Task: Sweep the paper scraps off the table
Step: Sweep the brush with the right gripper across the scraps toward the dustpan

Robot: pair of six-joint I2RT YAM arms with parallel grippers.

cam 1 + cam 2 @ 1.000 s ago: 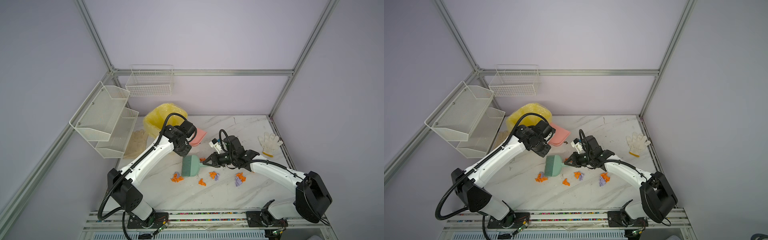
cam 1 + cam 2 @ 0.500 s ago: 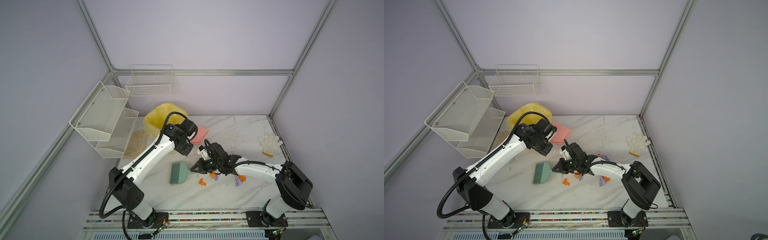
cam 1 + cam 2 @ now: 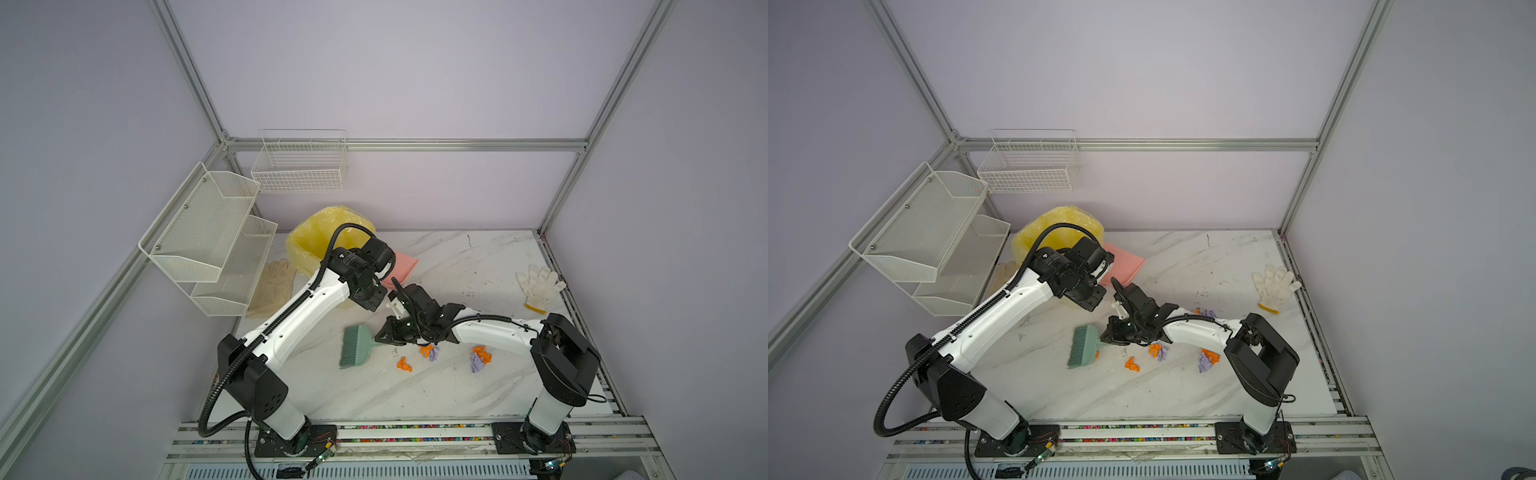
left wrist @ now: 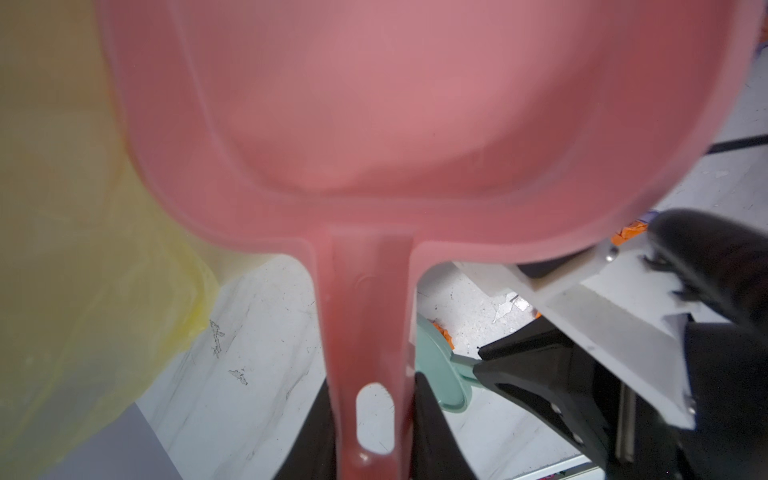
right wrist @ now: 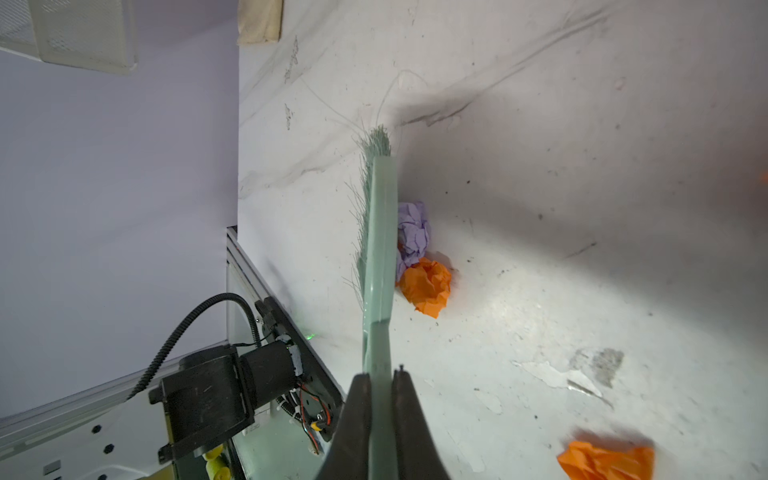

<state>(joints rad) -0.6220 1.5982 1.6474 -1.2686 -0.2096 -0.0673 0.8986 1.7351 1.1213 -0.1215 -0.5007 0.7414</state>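
So here's where we're at: the left arm (image 3: 307, 307) stretches from its base up toward the back of the tabletop (image 3: 457, 257), with the wrist bent over next to the yellow bag (image 3: 316, 239). In the left wrist view we can see the left jaws clamped on the handle of the pink dustpan (image 4: 374, 124), one on each side. Both top views hide that grip behind the wrist and only show us a corner of the pan. The right arm (image 3: 494, 332) is folded low, elbow out on the right, forearm reaching across to the middle, and the right jaws are squeezed tight on the handle of the green brush (image 3: 356, 347), bristles facing left. The paper scraps (image 3: 403, 364) lie on the tabletop just right of the brush and under that forearm. The right wrist view gives us a purple and an orange wad tucked against the brush's back, and in a top view a purple wad (image 3: 1208, 312) peeks out behind the forearm.
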